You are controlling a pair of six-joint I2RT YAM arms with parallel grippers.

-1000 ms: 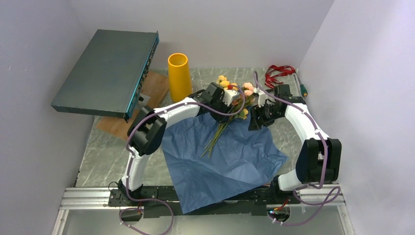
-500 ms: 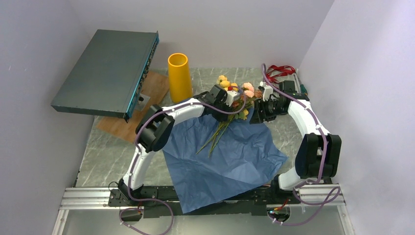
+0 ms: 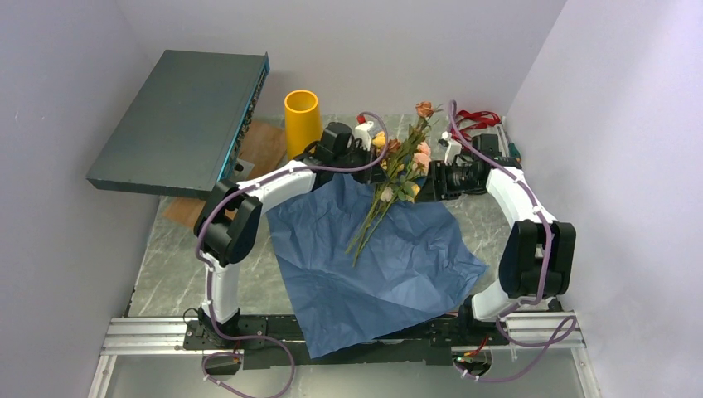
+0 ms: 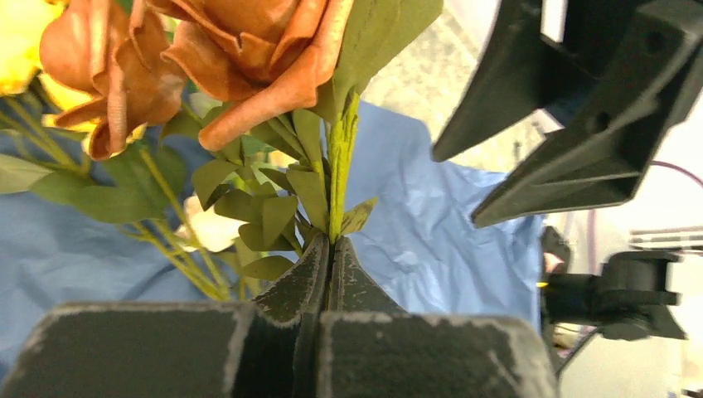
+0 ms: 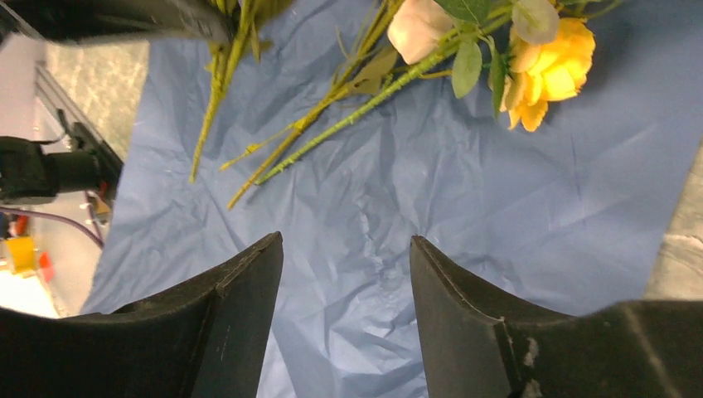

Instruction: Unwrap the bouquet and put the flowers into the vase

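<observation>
Pinches one thin green stem (image 4: 335,186) in the left tool (image 4: 332,247), jaws pressed fully together just below the leaves, with a brown-orange rose (image 4: 249,58) at 12 o'clock above the fingertips in the left wrist view. Holds the right tool (image 5: 344,240) open, nothing between its fingers (image 5: 236,307), above the blue paper (image 3: 373,265).

Seen from above, has the flowers (image 3: 402,162) bunched between the two tools: at 3 o'clock from the left one, at 9 o'clock from the right one, close to both. Holds the gripped rose farthest up the picture, at 1 o'clock from the left tool. Points the other stem ends toward 7 o'clock over the paper; cannot tell whether those ends touch it.

In the right wrist view, puts a yellow rose (image 5: 551,70) at 1 o'clock and a pale pink one (image 5: 419,25) at 12 o'clock from the open fingers, apart from them, with stems running off toward 10 o'clock.

Has the vase (image 3: 302,116) upright on the bench (image 3: 174,265), at 10 o'clock from the left tool and apart from it. Has the paper spread out and crinkled across the middle of the bench, reaching 6 o'clock toward the arm bases. Shows a red ribbon (image 3: 474,123) at 1 o'clock from the right tool near the far right corner, a flat grey box (image 3: 182,116) at 9 o'clock from the vase, and a wooden board (image 3: 261,143) between those two.
</observation>
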